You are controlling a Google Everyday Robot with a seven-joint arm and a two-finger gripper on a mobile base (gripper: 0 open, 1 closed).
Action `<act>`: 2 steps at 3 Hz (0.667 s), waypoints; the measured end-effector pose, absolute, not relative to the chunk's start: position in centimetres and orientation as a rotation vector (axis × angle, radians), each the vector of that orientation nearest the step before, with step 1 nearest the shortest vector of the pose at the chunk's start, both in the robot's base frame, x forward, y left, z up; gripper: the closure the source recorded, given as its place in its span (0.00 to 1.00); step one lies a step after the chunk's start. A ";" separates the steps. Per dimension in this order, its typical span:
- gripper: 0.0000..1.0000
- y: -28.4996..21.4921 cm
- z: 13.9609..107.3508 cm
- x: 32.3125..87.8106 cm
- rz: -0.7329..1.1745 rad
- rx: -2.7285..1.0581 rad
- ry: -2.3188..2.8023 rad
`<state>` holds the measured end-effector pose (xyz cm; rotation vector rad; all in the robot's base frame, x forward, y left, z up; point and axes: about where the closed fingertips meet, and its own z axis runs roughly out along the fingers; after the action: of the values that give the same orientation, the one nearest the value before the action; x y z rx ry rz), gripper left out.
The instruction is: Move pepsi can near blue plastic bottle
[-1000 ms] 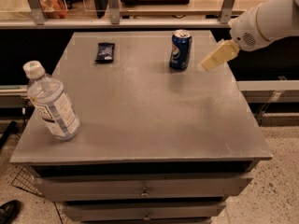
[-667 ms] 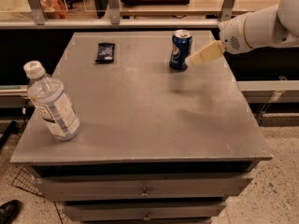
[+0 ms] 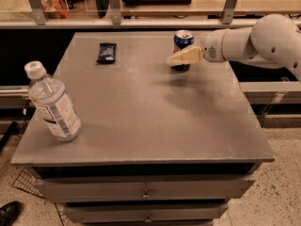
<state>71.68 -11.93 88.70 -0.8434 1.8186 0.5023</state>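
- The hand (image 3: 184,57) has swung in from the right. A second ago it hung clear of the pepsi can (image 3: 183,40); now its pale tip lies across the front of the can's lower half.
- I cannot tell whether the hand is open, closed or already gripping the can.
- The can itself has not moved. It stands upright near the far edge of the grey surface (image 3: 141,107), right of centre.
- The blue plastic bottle (image 3: 52,105) stands where it was, by the near left corner and well apart from the can.
- A dark snack wrapper (image 3: 106,52) lies flat at the far left, undisturbed.
- My reading: the approach is nearly over and the grasp comes next. The carry diagonally across the surface to the bottle is all still to do.
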 end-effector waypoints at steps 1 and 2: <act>0.00 -10.4 87.7 72.5 0.568 -0.793 1.793; 0.15 -9.4 88.2 72.7 0.608 -0.772 1.750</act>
<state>72.68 -9.43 88.16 -0.7716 1.7500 0.6078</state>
